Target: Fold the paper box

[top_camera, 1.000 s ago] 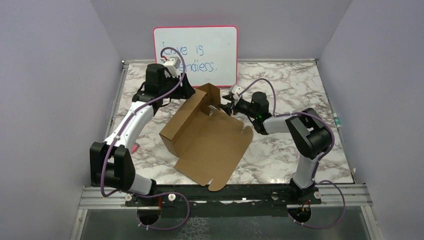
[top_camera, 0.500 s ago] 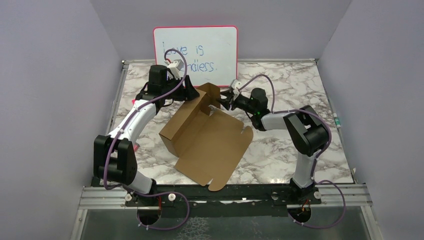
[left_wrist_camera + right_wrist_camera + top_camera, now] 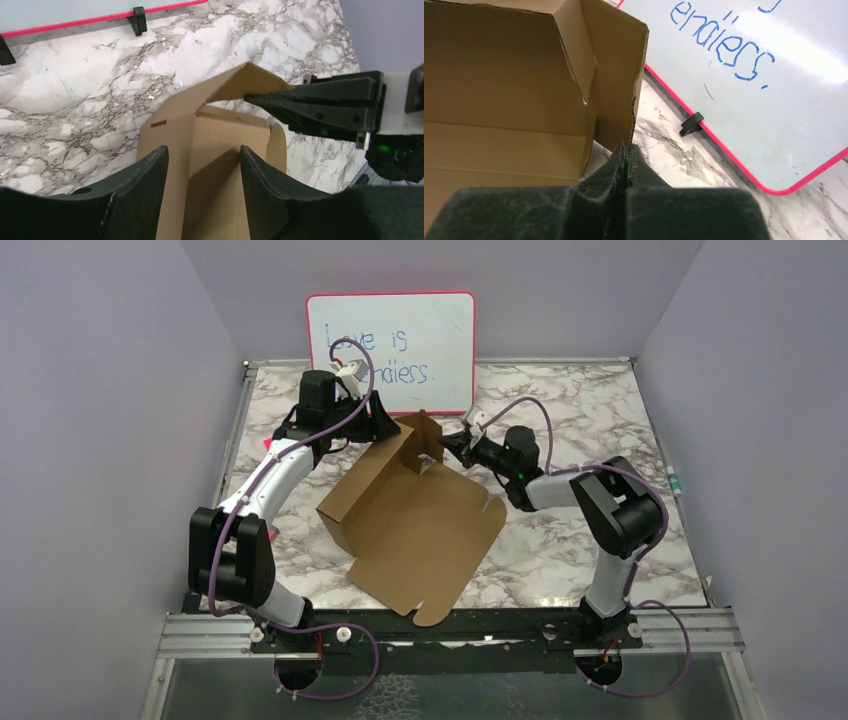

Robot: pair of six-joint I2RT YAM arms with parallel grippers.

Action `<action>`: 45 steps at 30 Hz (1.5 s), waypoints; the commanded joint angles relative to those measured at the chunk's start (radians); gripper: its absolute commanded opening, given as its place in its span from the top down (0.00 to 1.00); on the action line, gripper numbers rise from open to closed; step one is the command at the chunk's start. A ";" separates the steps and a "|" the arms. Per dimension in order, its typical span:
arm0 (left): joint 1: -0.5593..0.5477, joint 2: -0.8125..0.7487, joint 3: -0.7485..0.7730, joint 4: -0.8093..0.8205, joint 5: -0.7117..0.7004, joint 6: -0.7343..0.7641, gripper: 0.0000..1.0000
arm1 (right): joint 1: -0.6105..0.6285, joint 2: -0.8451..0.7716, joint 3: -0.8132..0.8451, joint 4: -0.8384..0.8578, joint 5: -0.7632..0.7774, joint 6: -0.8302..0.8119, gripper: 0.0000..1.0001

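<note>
The cardboard box (image 3: 420, 530) lies half-formed in the middle of the table (image 3: 580, 540), and the step in hand looks like raising its far end: the right gripper (image 3: 625, 150) is pinched tight on the edge of the end flap (image 3: 616, 60), while the left gripper (image 3: 202, 152) hangs with its fingers apart over the raised side wall. Next, the flap probably needs swinging inward while the left steadies that wall. Since a second ago the right gripper has closed and the box has barely moved.

Count: paper box (image 3: 415, 525) ×1 | whiteboard (image 3: 391, 340) ×1 | marble table (image 3: 600, 400) ×1 | grippers ×2: left gripper (image 3: 385, 428), right gripper (image 3: 447, 443)
</note>
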 commanded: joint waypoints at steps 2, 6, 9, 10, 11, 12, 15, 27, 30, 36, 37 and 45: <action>0.003 0.016 -0.015 0.016 0.013 -0.008 0.46 | 0.066 -0.119 -0.107 0.049 0.131 -0.017 0.99; 0.003 0.017 -0.016 0.016 0.014 -0.012 0.47 | 0.133 -0.182 -0.137 -0.004 0.277 -0.032 0.99; 0.003 0.016 -0.019 0.017 0.018 -0.013 0.49 | 0.172 -0.211 -0.147 -0.037 0.366 -0.017 0.99; 0.003 0.016 -0.019 0.016 0.019 -0.013 0.49 | 0.183 -0.219 -0.149 -0.044 0.400 -0.009 0.99; 0.003 0.016 -0.020 0.016 0.020 -0.014 0.51 | 0.194 -0.228 -0.148 -0.057 0.428 -0.005 0.99; 0.003 0.016 -0.021 0.016 0.021 -0.015 0.52 | 0.204 -0.235 -0.146 -0.071 0.456 -0.001 0.99; 0.003 0.016 -0.024 0.021 0.030 -0.021 0.53 | 0.234 -0.259 -0.125 -0.155 0.523 0.024 0.99; 0.003 0.003 -0.029 0.026 0.036 -0.028 0.53 | 0.373 -0.253 -0.135 -0.248 0.771 0.195 0.99; 0.004 -0.004 -0.027 0.025 0.035 -0.033 0.50 | 0.380 -0.265 -0.147 -0.267 0.793 0.255 0.98; 0.003 -0.029 -0.037 0.047 0.034 -0.047 0.43 | 0.406 -0.269 -0.171 -0.269 0.770 0.273 0.98; 0.003 -0.032 -0.040 0.054 0.033 -0.052 0.43 | 0.412 -0.268 -0.172 -0.273 0.761 0.273 0.98; 0.006 -0.033 -0.051 0.094 0.030 -0.086 0.41 | 0.453 -0.272 -0.173 -0.309 0.805 0.265 0.97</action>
